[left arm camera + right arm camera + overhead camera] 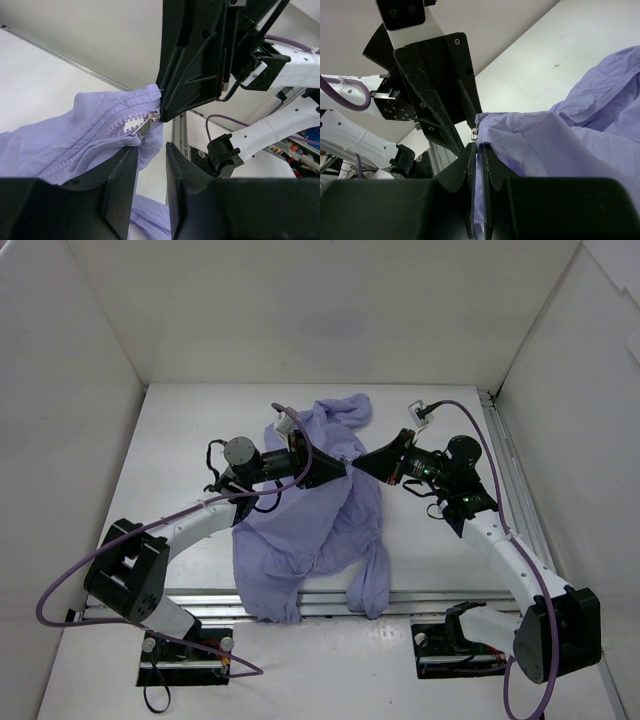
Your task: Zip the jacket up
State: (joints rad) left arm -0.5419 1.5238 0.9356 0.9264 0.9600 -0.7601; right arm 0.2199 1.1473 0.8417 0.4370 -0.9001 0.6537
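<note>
The lavender jacket (318, 530) lies crumpled in the middle of the table, one sleeve hanging over the near edge. Both grippers meet at its upper right part. My right gripper (480, 146) is shut on the jacket's edge (570, 135) just below a small silver slider (475, 133); it also shows in the top view (364, 464). My left gripper (151, 148) stands open, its left finger against the fabric (90, 125), just below the zipper teeth and the silver pull (146, 123). It faces the right gripper in the top view (330, 472).
White walls enclose the table on three sides. An aluminium rail (200, 602) runs along the near edge and another (515, 470) along the right side. Purple cables (300, 455) loop over both arms.
</note>
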